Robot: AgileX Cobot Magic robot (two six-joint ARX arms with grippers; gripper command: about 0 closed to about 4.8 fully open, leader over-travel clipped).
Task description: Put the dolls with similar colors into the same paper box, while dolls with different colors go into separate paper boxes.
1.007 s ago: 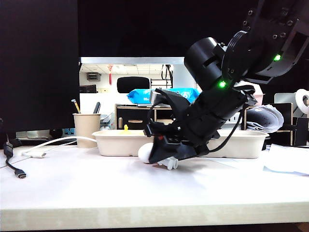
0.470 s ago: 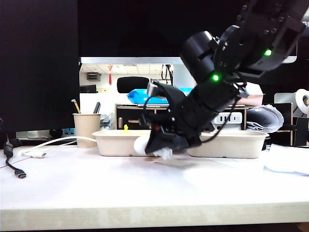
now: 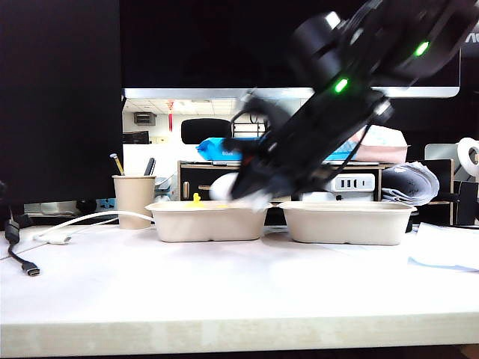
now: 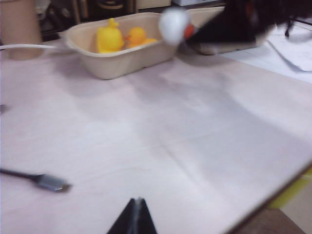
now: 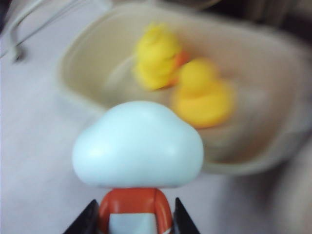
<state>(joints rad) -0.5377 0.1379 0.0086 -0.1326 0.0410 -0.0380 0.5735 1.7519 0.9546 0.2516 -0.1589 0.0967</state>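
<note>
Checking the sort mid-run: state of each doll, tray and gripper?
Right gripper: shut on white figure, raised by left tray.
White figure: held, airborne.
Yellow ducks: both in left tray.
Right tray: contents hidden.
Left gripper: shut, empty, low over table.

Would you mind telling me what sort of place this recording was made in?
Most likely an office or lab. Behind the table there is a black office chair and low cabinets, and on the table a pen cup and loose cables.
</note>
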